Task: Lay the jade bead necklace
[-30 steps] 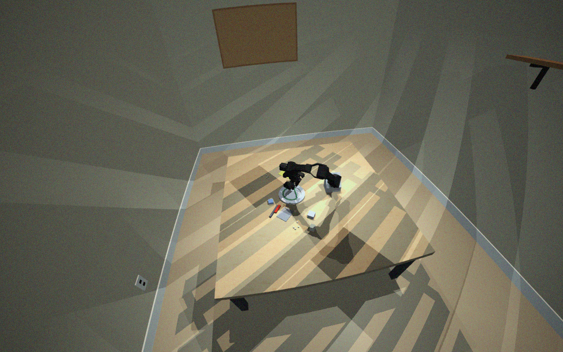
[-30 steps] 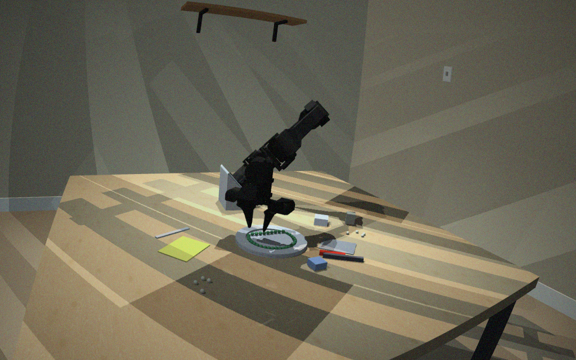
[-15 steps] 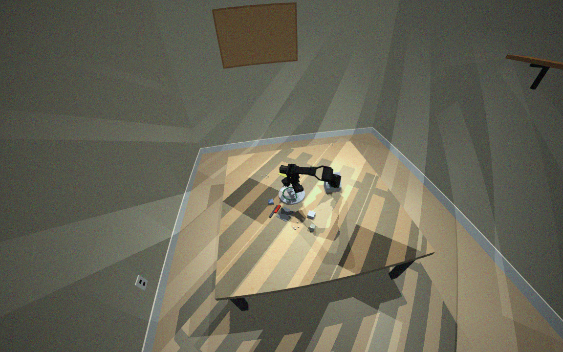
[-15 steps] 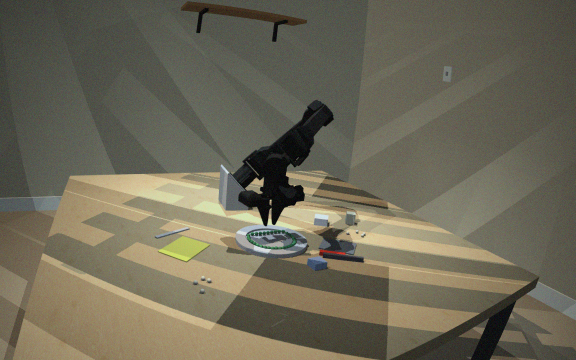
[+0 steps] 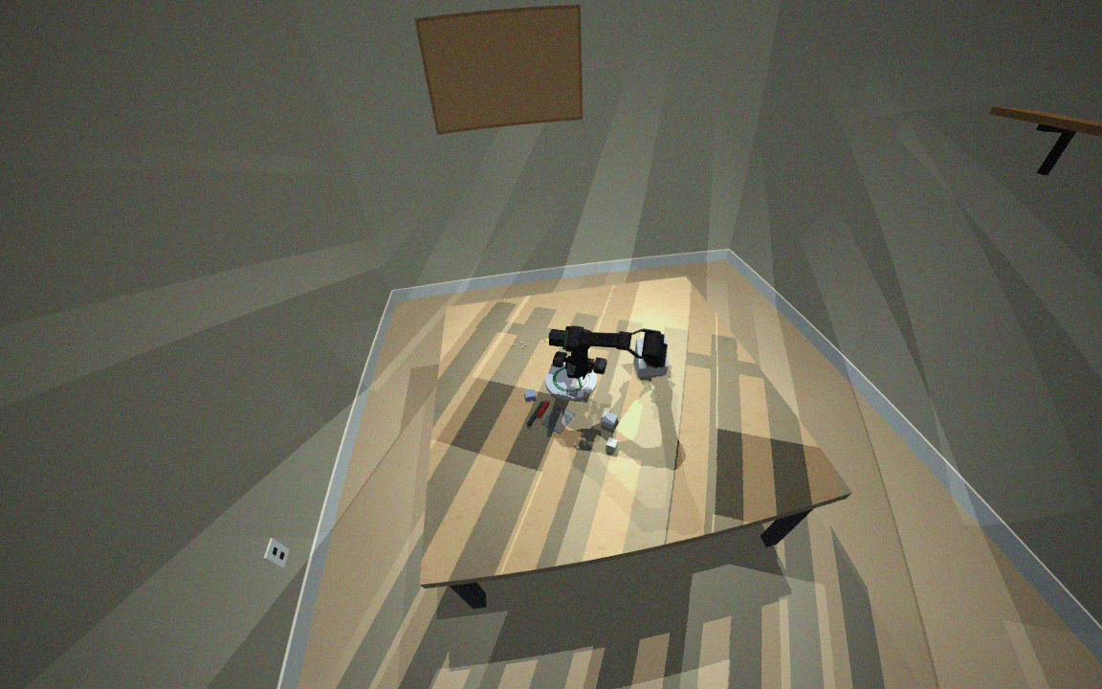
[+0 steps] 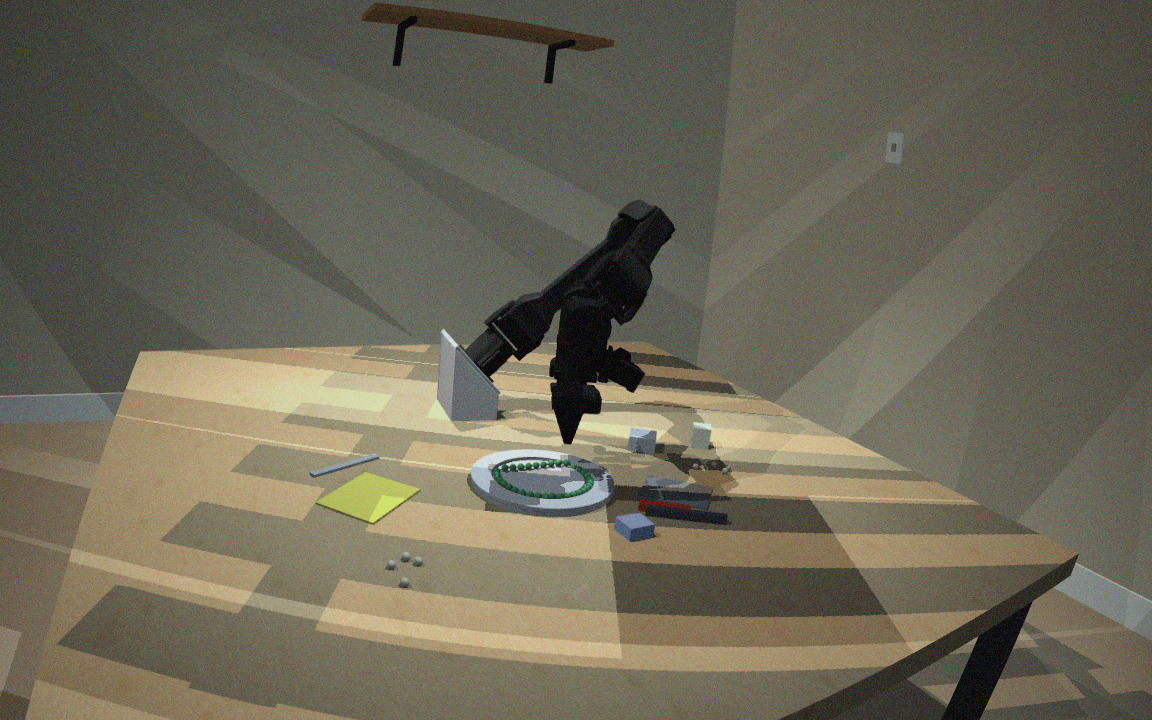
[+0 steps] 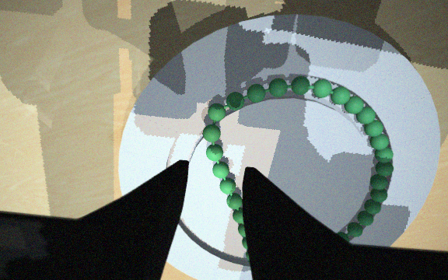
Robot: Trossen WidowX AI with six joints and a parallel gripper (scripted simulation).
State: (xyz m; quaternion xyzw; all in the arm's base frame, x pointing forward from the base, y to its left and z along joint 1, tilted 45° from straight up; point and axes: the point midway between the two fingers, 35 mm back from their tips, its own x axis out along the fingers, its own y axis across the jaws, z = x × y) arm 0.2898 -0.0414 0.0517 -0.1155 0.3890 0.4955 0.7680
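Note:
The round pale board (image 5: pixel 549 385) (image 6: pixel 480 489) (image 7: pixel 414 117) lies flat on the table. The jade bead necklace (image 6: pixel 553 496) (image 7: pixel 322 88) lies on it. In the wrist view its beads follow the groove along the top and right; on the left they bend inward and run down inside the ring, leaving the lower-left groove bare. My gripper (image 5: pixel 576 376) (image 6: pixel 567 441) (image 7: pixel 216 173) is partly open and empty, above the board. In the wrist view the inward-running beads show between and beyond the fingertips; the right finger hides the lower beads.
The exterior view shows a yellow sheet (image 6: pixel 368 497), a grey bar (image 6: pixel 344 465) and several grey balls on the left. A blue block (image 6: pixel 634 526), a red-and-black tool (image 6: pixel 683 513), a grey flat piece (image 6: pixel 674 492), a pale cube (image 6: pixel 642 440) and a white block (image 6: pixel 701 435) are right of the board.

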